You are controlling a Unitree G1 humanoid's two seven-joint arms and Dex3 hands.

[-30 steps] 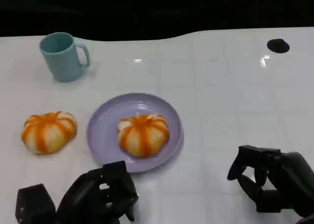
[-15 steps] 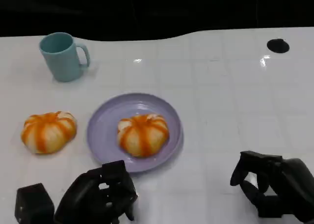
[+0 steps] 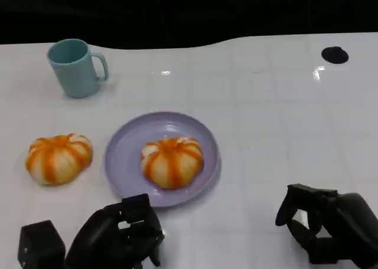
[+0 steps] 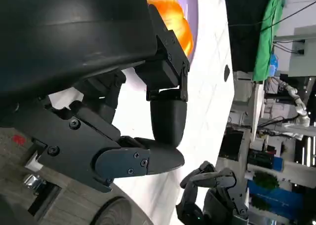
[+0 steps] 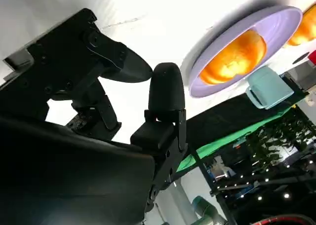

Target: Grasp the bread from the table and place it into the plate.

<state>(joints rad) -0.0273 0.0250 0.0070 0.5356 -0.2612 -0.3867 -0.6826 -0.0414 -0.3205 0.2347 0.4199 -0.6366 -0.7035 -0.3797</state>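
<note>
Here, bread (image 3: 172,161) on plate (image 3: 125,146), just beyond empty, curled left robot hand (image 3: 118,236), right robot hand (image 3: 325,222) likewise.

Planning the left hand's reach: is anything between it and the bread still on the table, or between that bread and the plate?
Nothing visible. The bread lies apart from the left hand and beside the plate.

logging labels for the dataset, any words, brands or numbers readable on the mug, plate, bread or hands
None can be read: the teal mug, purple plate, both breads and the black hands bear no visible text.
</note>
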